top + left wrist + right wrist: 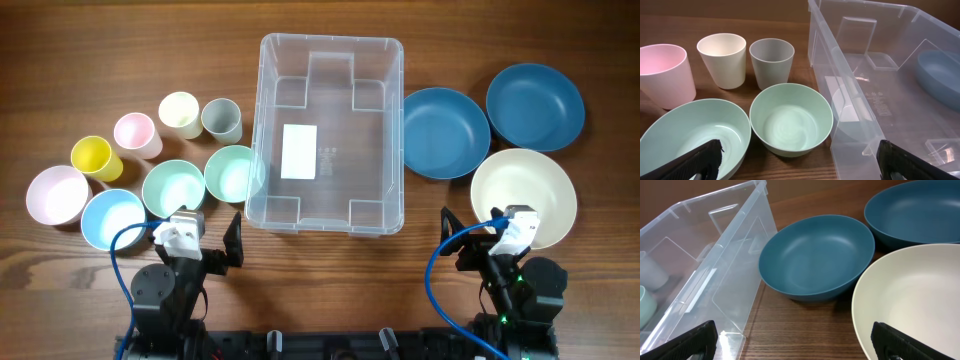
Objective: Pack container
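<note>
The container (345, 130) sits mid-table, open side up, with nothing in it, so the job looks to be at its very start. The left gripper (799, 155) hangs low with its fingers spread wide and holds nothing. The right gripper (794, 330) is the same, wide and empty.

I'd say the first pick wants the nearest piece on each side. For the left arm that is the mint bowl (233, 173), which is touching or nearly touching the container's wall. One finger should go inside the rim and one outside, and the bowl needs a clean lift over the tall wall. Taking the bowls first and nesting them would leave floor for the cups. The crowding on the left is a risk, since a wide approach could knock a neighbour.

There is one container.

On the left there are four cups:
- yellow cup (91, 156)
- pink cup (135, 132)
- cream cup (180, 112)
- grey cup (221, 118)

Also on the left are four small bowls:
- pink bowl (57, 194)
- light blue bowl (112, 217)
- second mint bowl (173, 187)
- the mint bowl already named

On the right there are three big bowls:
- near blue bowl (445, 132)
- far blue bowl (535, 105)
- cream bowl (523, 195), right under the right arm
</note>
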